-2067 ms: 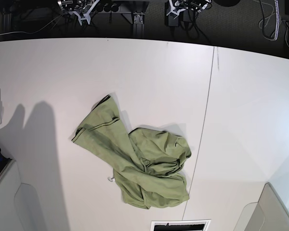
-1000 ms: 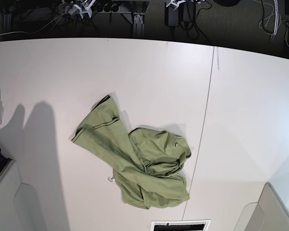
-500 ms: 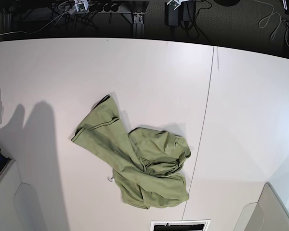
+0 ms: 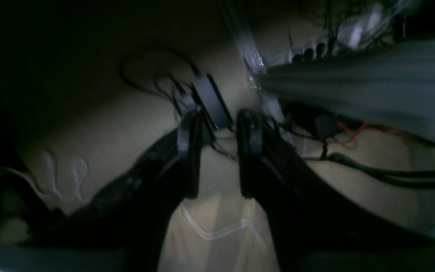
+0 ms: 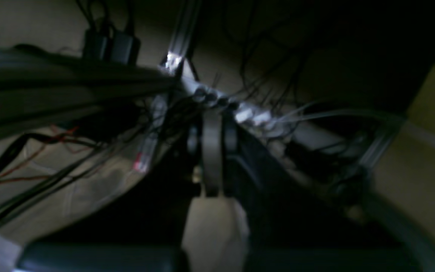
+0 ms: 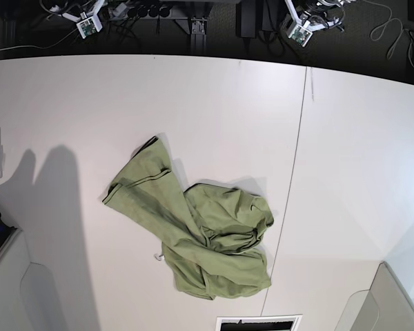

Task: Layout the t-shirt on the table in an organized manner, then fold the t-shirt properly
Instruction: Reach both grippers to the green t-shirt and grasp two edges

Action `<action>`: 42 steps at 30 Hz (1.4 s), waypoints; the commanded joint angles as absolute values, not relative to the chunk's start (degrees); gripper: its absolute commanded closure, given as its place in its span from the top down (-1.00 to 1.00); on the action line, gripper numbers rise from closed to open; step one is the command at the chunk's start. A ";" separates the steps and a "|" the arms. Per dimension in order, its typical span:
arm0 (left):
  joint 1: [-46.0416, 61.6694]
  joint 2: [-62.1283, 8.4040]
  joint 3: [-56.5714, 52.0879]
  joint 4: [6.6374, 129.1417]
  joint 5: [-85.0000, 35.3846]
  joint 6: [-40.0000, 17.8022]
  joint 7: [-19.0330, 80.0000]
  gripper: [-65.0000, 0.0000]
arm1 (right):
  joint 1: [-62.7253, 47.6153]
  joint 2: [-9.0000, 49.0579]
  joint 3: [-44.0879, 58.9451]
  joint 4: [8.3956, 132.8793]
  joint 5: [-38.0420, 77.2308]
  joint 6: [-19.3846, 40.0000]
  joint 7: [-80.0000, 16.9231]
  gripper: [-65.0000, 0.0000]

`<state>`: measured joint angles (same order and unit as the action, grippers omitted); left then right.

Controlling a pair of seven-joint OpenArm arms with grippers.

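Note:
The olive-green t-shirt point(image 6: 193, 231) lies crumpled in a heap near the middle of the white table point(image 6: 345, 172); one flatter part with a dark hem stretches toward the back left. Both arms are far from it, beyond the table's back edge: the left arm's end point(image 6: 300, 27) at the top right, the right arm's end point(image 6: 86, 21) at the top left. In the blurred, dark left wrist view my left gripper point(image 4: 219, 121) is open, with only floor and cables showing in the gap. My right gripper point(image 5: 212, 124) is shut on nothing. Neither wrist view shows the shirt.
A thin dark seam point(image 6: 293, 165) crosses the table right of the shirt. Cables and power strips point(image 6: 152, 10) lie on the dark floor behind the table. Grey housings point(image 6: 14, 289) sit at the near left and near right corners, and a vent-like slot point(image 6: 259, 323) at the near edge.
At the top edge both arm ends have shifted outward, the right arm's to the left and the left arm's to the right. The shirt has not moved.

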<state>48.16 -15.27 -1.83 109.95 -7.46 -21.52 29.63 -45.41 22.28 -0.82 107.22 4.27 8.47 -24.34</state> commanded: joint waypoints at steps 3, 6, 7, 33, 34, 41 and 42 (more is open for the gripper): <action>51.99 -17.54 -5.82 118.89 -11.38 -21.69 30.11 -0.51 | -46.52 25.02 -0.56 115.68 4.49 8.29 -26.22 -0.94; 53.82 -19.94 -8.99 124.86 -12.03 -21.71 30.02 -0.51 | -45.93 27.00 0.19 121.91 4.51 8.16 -26.76 -0.94; 53.80 -20.86 -9.69 125.99 -12.12 -21.69 29.98 -0.51 | -45.08 27.40 0.47 123.22 4.51 7.62 -26.79 -0.94; 15.94 -30.83 -2.68 106.74 -25.91 -21.69 26.76 0.07 | -0.43 6.63 0.73 96.25 9.78 8.34 -30.41 0.03; 13.63 -30.81 -1.06 105.14 -25.91 -21.69 26.74 0.12 | 0.19 5.67 0.73 94.94 9.17 8.34 -30.26 0.03; -3.27 -29.61 8.56 93.45 -25.78 -21.67 25.47 0.17 | 4.03 0.12 0.73 86.89 5.65 8.34 -29.80 0.03; -5.37 -29.17 9.69 91.64 -25.76 -21.67 25.41 0.17 | 4.19 -0.21 0.73 86.37 4.99 8.32 -29.78 0.03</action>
<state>-4.38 -28.60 10.09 90.83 -25.08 -21.91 26.89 3.38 -0.08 0.64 85.65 4.75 8.29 -30.65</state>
